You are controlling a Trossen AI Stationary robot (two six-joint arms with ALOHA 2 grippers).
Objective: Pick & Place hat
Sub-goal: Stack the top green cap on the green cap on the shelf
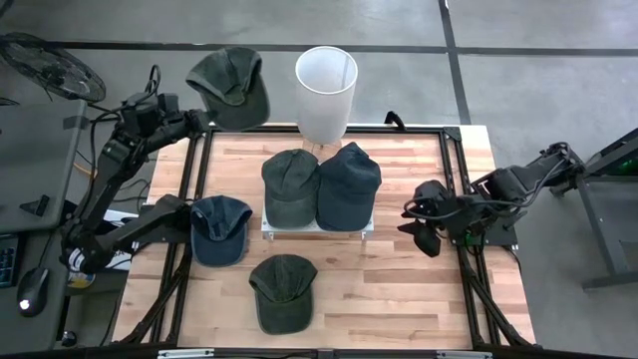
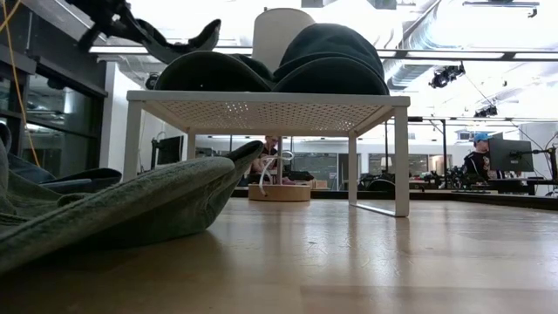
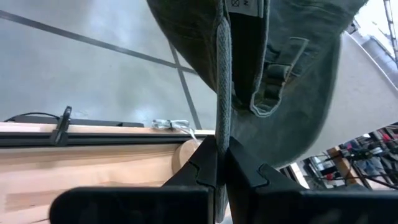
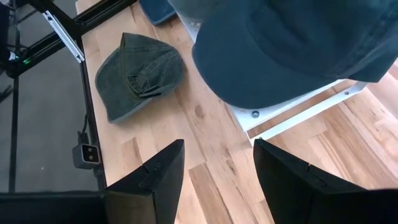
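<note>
- Hat (image 1: 230, 88) of dark green cloth hangs in the air beyond the far left corner of the table (image 1: 399, 299), over the grey floor, just left of the white bin (image 1: 326, 92).
- My left gripper (image 1: 196, 121) has it: in the left wrist view I see the two fingers (image 3: 249, 177) pressed together on a fold of its edge, with the rest of the hat (image 3: 280, 68) drooping past them.
- On the small white stand (image 1: 317, 230) in the middle of the table I see two more caps side by side and touching, a green cap (image 1: 289, 184) on the left and a dark blue cap (image 1: 349, 184) on the right.
- A blue cap (image 1: 219, 228) lies on the wood just left of the stand, beside the left arm's base.
- Another green cap (image 1: 282, 290) lies flat near the front edge, apart from the stand.
- My right gripper (image 1: 424, 227) hovers to the right of the stand, holding nothing; in its wrist view I see its fingers (image 4: 155, 174) standing apart over bare wood.
</note>
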